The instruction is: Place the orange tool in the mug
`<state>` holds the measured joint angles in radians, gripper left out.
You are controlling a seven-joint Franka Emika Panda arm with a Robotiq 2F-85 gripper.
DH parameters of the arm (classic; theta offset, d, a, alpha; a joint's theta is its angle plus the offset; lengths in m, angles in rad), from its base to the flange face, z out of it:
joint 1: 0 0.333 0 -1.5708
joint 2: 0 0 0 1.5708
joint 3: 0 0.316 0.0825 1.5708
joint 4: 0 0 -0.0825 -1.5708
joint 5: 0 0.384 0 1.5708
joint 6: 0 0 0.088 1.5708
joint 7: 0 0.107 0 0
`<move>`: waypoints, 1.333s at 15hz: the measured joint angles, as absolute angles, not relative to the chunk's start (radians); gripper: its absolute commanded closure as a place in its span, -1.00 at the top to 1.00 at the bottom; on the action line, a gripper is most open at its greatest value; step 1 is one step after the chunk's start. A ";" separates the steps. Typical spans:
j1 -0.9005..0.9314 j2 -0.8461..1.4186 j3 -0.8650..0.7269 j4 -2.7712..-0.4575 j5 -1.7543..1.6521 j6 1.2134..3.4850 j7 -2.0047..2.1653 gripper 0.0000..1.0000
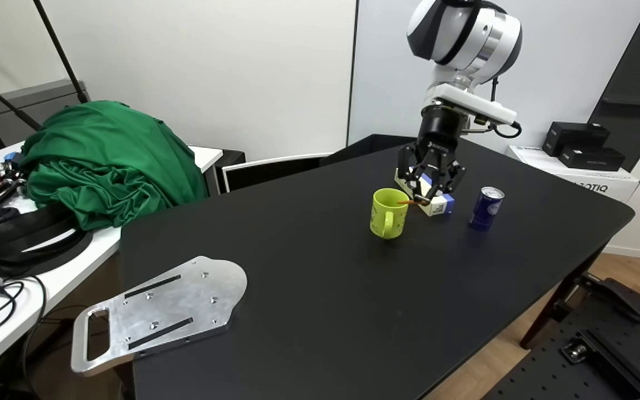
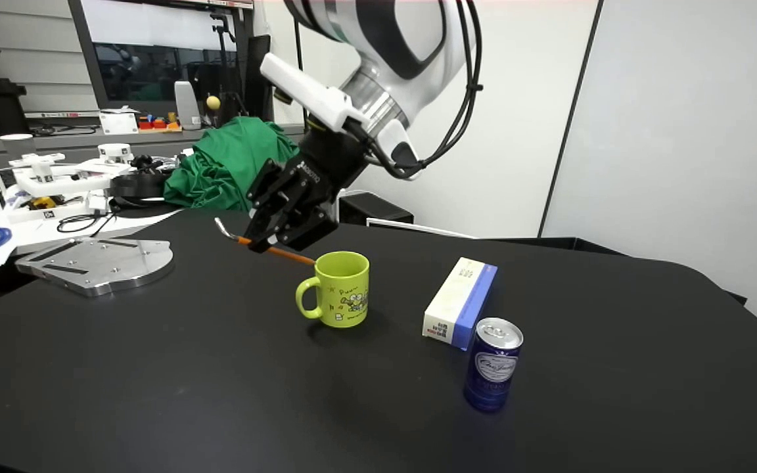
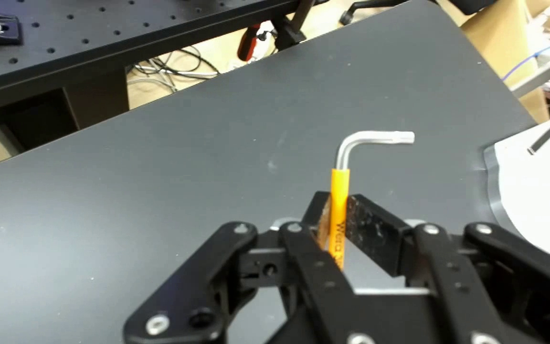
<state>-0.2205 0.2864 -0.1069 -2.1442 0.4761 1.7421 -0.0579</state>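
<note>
In an exterior view, the can (image 2: 493, 368) stands closer to the near edge of the tabletop (image 2: 207, 387) than the box (image 2: 460, 299), which lies behind and slightly left of the can. The mug (image 2: 345, 292) stands left of the box, apart from it, with its handle pointing left. The tool (image 3: 338, 210) is located above the tabletop, left of the mug, with the L-key (image 2: 293, 256) between its jaws. One end of the L-key is at the rim of the mug; contact cannot be determined. The plate (image 2: 99, 259) rests at the left edge, near the far-left corner, and projects past that edge. The cloth (image 2: 234, 164) lies beyond the far-left corner, on the side table (image 1: 78, 266).
</note>
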 measured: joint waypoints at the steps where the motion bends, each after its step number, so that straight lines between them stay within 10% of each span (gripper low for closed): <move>1: -0.228 0.290 -0.113 -2.126 0.499 1.709 -0.058 -0.91; 20: -0.317 0.540 -0.180 -1.846 0.708 1.553 -0.054 -0.91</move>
<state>-0.3170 0.5398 -0.1804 -1.8456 0.7082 1.5532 -0.0538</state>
